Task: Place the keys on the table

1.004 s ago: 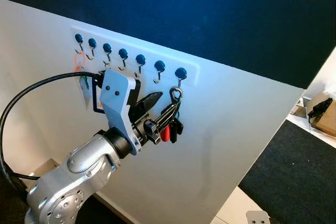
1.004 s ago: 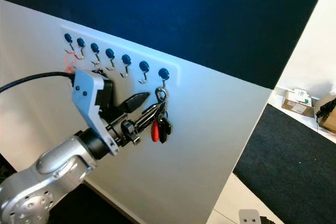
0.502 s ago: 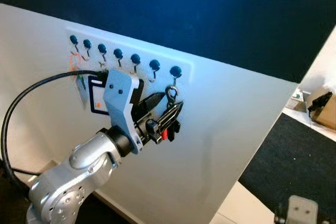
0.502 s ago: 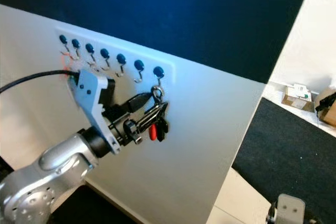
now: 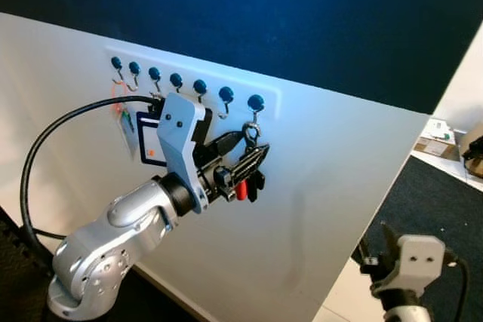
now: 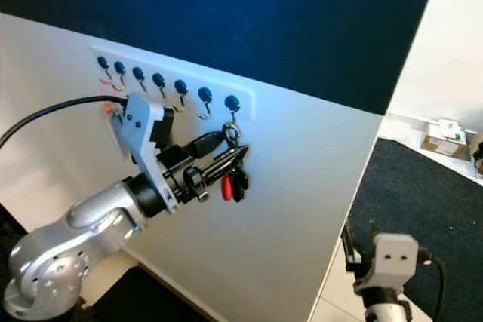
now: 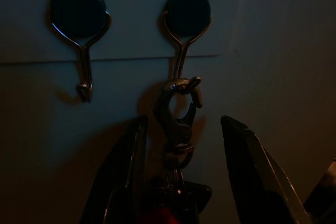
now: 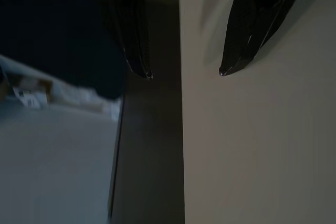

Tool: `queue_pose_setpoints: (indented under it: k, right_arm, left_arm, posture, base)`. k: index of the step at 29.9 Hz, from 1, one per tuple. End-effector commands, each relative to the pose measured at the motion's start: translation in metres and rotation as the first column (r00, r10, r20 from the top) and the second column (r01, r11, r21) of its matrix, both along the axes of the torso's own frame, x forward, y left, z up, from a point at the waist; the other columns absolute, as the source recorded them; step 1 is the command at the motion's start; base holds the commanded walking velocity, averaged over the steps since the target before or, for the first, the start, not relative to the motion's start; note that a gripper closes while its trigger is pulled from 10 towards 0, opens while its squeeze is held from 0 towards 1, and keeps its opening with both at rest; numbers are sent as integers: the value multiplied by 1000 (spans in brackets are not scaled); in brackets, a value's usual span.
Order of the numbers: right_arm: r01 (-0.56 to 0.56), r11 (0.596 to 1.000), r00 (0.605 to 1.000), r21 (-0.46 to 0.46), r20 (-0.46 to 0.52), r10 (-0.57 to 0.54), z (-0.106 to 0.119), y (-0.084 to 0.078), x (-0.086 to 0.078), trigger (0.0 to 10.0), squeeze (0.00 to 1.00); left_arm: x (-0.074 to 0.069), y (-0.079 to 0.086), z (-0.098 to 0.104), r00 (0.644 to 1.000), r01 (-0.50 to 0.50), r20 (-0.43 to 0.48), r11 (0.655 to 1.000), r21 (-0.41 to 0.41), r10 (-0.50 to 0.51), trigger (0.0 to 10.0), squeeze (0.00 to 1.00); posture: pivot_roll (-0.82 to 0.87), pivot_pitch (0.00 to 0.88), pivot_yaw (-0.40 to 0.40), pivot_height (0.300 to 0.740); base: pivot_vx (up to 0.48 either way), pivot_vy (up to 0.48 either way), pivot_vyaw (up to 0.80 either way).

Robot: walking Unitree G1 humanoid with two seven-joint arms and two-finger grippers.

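Reaching up to the white wall board, the left gripper (image 5: 243,154) sits at the last hook (image 5: 255,105) on the right of a row of blue-capped hooks (image 5: 173,81), where the keys (image 5: 245,182) hang by a metal clasp (image 7: 177,109). In the left wrist view its two black fingers (image 7: 126,171) stand apart on either side of the clasp and the dark bunch below it, with a gap on each side, so the claw is open around the keys and has no hold on them. A red key tag (image 6: 227,186) and dark fobs dangle just under the fingers. An orange loop (image 5: 115,93) and a card (image 5: 147,141) hang from hooks further left, behind the arm.

The right gripper (image 8: 184,72) is low at the right, near the board's edge, with its fingers spread and nothing between them.

The step in hand looks to be closing on the clasp and lifting it off the hook. Several things could go wrong from here. The clasp is thin and swings freely, so a slightly off-centre squeeze could push it aside and leave the fingers closing on nothing. Gripping only the loose bunch below might let the keys slip out as they are lifted. Pulling straight away from the wall, without first raising the clasp over the hook's upturned tip, could snag it and tug the hook from the board. No table shows here, so a weak hold might also drop the keys on the way
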State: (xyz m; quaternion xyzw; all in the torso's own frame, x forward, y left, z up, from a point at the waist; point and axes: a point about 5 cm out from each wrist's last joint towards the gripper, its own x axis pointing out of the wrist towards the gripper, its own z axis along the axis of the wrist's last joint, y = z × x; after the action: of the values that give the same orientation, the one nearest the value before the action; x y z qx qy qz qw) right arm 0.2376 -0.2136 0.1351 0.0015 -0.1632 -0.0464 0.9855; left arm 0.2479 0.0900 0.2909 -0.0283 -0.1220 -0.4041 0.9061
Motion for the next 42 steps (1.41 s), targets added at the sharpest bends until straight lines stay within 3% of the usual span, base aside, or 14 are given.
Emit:
queue_pose_setpoints:
  k: [1,11,14,17,20,21,22,26,30,34,35,37,39,42]
  right_arm:
    - [-48,997,997,67,56,44,14,13,-4,10000,0]
    - [-187,960,963,208,233,137,50,19,-15,10000,0]
    - [-286,939,900,191,391,195,99,20,-11,10000,0]
    - [-327,927,871,185,439,220,115,24,-10,10000,0]
    - [-446,886,789,125,523,323,145,40,-9,10000,0]
    - [-446,886,789,125,523,323,145,40,-9,10000,0]
    - [-536,844,728,30,523,444,155,56,-11,10000,0]
    - [-661,746,642,-83,453,619,153,75,-17,10000,0]
    - [-690,718,613,-88,457,645,156,78,-20,10000,0]
    - [-622,783,641,-19,562,523,176,67,-16,10000,0]
    - [-515,857,696,12,591,409,185,50,-6,10000,0]
    - [-479,878,714,16,589,379,186,45,-3,10000,0]
    - [-324,942,783,90,585,213,184,22,6,10000,0]
    - [-197,961,807,193,589,47,183,0,8,10000,0]
  left_arm:
    - [2,0,2,1000,6,13,1000,5,-6,10000,0]
    - [4,-2,0,1000,24,11,1000,4,-24,10000,0]
    - [5,-2,1,1000,29,12,1000,7,-29,10000,0]
    - [6,-2,1,999,30,11,1000,8,-30,10000,0]
    - [7,-2,0,999,34,10,999,10,-34,10000,0]
    - [7,-2,0,999,34,10,999,10,-34,10000,0]
    - [8,-3,1,999,35,10,999,10,-35,10000,0]
    - [9,-3,1,999,32,14,999,6,-32,10000,0]
    - [9,-3,1,999,29,15,1000,8,-29,10000,0]
    - [9,-2,1,1000,25,14,1000,9,-25,10000,0]
    - [9,-2,1,1000,26,15,1000,10,-26,10000,0]
    - [9,-2,1,1000,27,15,1000,10,-27,10000,0]
    - [9,-3,1,999,29,15,1000,9,-29,10000,0]
    - [9,-3,1,999,33,14,999,8,-33,10000,0]
  posture:
    - [54,107,60,740]
    - [45,113,72,740]
    - [45,116,80,740]
    - [45,117,87,740]
    - [42,117,93,740]
    - [42,117,93,740]
    - [43,116,92,740]
    - [51,114,85,740]
    - [53,117,84,740]
    - [59,115,87,740]
    - [51,115,90,740]
    - [51,115,90,740]
    - [51,118,91,740]
    - [51,120,93,740]
  base:
    - [0,0,0]
    - [0,0,0]
    - [0,0,0]
    - [0,0,0]
    - [0,0,0]
    - [0,0,0]
    - [0,0,0]
    - [0,0,0]
    - [0,0,0]
    - [0,0,0]
    - [0,0,0]
    - [0,0,0]
    - [0,0,0]
    - [0,0,0]
